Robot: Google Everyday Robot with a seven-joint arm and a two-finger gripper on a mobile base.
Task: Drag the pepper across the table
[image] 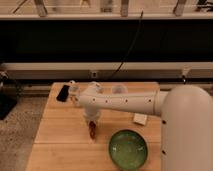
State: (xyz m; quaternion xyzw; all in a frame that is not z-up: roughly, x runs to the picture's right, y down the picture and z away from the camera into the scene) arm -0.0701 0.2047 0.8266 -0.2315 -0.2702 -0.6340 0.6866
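My grey two-finger gripper [92, 125] covers the slim dark-red pepper's [92, 132] twelve o'clock end. At six o'clock, the frame edge crops the round green bowl [128, 149].

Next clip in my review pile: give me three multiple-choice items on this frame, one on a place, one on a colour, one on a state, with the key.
1. Where is the gripper?
A. Down at the pepper, left of the bowl
B. Over the black object
C. Off the table

2. What colour is the bowl?
A. White
B. Green
C. Blue

3. How does the bowl stand?
A. Tipped on its side
B. Upside down
C. Upright, opening upward

Key: 1 A, the arm ends just above the dark-red pepper. 2 B, its inside and rim are green. 3 C, its round opening faces up near the table's front edge.
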